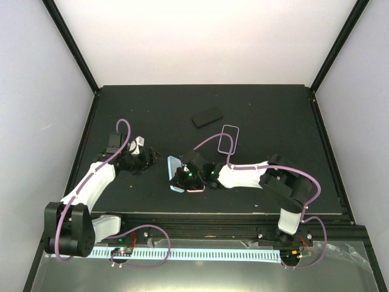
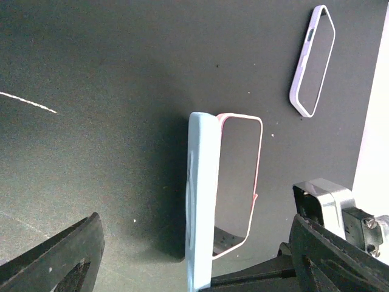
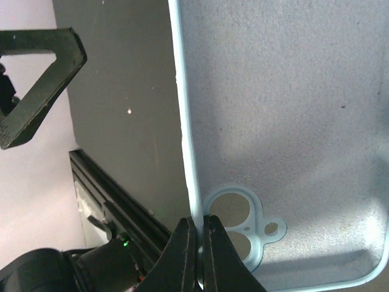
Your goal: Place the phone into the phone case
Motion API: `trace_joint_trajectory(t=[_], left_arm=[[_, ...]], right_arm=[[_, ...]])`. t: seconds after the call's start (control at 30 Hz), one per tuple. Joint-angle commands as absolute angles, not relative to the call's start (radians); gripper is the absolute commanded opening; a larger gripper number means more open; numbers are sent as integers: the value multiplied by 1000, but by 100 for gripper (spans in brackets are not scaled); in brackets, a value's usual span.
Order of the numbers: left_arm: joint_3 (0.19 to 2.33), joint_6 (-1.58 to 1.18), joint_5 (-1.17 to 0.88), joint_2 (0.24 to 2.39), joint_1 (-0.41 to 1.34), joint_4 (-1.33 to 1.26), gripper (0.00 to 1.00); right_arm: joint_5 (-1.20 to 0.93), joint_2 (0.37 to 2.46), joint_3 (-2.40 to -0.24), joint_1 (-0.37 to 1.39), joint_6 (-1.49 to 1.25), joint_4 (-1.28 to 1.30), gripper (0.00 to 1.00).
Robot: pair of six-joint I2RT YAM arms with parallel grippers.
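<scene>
one pale blue silicone phone case (image 3: 292, 121) is pinched by its rim in the right jaws; left jaws stand open beside it; flat black phone (image 1: 208, 116) lies well beyond both.

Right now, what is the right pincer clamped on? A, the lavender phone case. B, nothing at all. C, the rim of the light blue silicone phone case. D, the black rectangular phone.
C: the right wrist view shows the right pincer shut on the rim of the light blue silicone phone case beside its camera cutout, while the black rectangular phone lies apart from it in the top view.
</scene>
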State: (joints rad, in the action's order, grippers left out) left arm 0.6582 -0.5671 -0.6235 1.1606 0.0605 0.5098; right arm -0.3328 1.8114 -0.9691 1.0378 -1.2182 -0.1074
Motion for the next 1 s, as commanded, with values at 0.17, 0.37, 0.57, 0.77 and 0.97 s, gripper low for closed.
trace_joint_trajectory(t=[0.17, 0.37, 0.57, 0.77, 0.97], left_arm=[[624, -577, -644, 1196, 56, 438, 84], [616, -581, -667, 1209, 57, 422, 84], [601, -570, -672, 1208, 57, 417, 84], [590, -554, -719, 1219, 56, 402, 85], [589, -537, -753, 1216, 58, 415, 85]], right_arm=[[-70, 1885, -1029, 1028, -1236, 199, 1], [-6, 1863, -1002, 1022, -1222, 241, 1], [2, 1847, -962, 1006, -1180, 227, 1], [-125, 1876, -999, 1011, -1017, 150, 1], [-203, 1864, -969, 1011, -962, 65, 5]])
